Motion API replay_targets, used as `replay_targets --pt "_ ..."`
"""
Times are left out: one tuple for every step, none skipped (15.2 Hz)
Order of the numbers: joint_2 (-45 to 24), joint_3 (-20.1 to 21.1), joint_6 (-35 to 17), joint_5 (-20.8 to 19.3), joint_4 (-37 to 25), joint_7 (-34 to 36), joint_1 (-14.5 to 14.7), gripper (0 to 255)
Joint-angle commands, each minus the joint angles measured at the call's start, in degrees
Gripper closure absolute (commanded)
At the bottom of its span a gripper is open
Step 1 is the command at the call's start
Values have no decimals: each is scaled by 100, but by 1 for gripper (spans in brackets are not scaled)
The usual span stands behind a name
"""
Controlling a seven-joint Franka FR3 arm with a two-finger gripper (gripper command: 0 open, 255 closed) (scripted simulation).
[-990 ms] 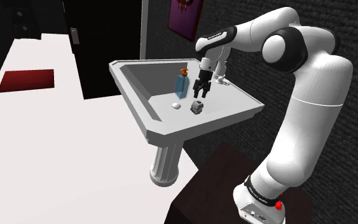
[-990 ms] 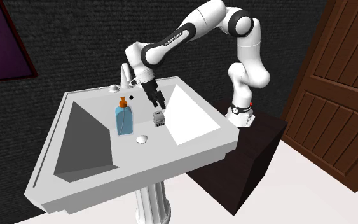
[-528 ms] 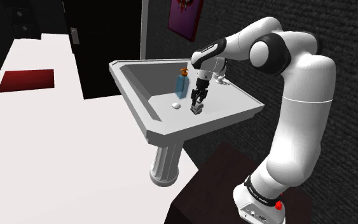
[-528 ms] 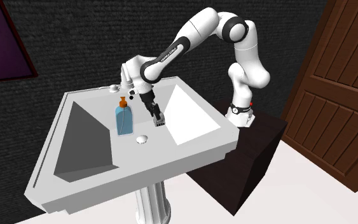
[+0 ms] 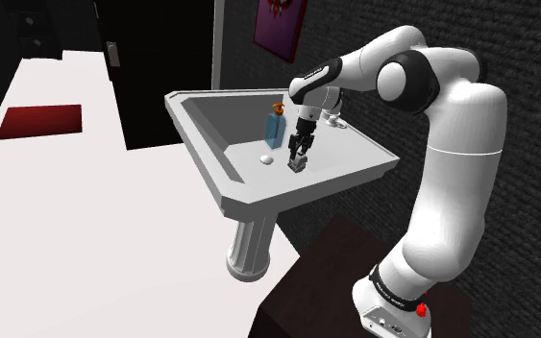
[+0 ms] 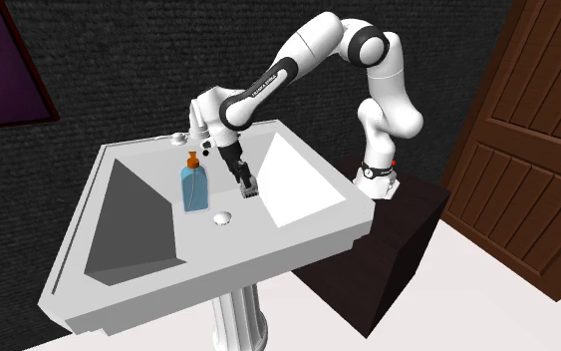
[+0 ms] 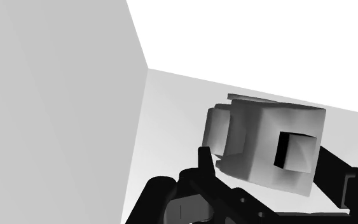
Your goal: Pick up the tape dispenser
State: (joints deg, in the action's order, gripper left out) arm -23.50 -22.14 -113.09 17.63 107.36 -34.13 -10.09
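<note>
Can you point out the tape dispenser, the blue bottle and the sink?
tape dispenser [image 7: 255, 145], wrist view, its grey body.
blue bottle [image 6: 195, 189], second exterior view, its body.
sink [image 6: 288, 240], second exterior view, front rim.

I see a blue soap bottle [image 6: 195, 187] standing in a white pedestal sink [image 6: 268, 249], a red rug [image 5: 39, 121] on the far floor, and a brown door [image 6: 527, 150].
</note>
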Motion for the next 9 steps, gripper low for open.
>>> replay_targets --pt "-4 2 -4 0 13 -1 1 255" --pt "41 -9 54 -23 -5 19 8 255" --pt "85 -19 112 -46 -25 39 14 255" --pt "128 -28 171 -68 -45 58 20 255" --pt "170 -37 230 -90 -68 78 25 255" --pt "212 -46 290 -111 -91 97 30 255" --pt "252 -54 350 -132 -116 116 35 255" --pt "292 -62 411 -153 -142 135 40 255" --pt "330 -70 472 -173 -169 154 44 255"
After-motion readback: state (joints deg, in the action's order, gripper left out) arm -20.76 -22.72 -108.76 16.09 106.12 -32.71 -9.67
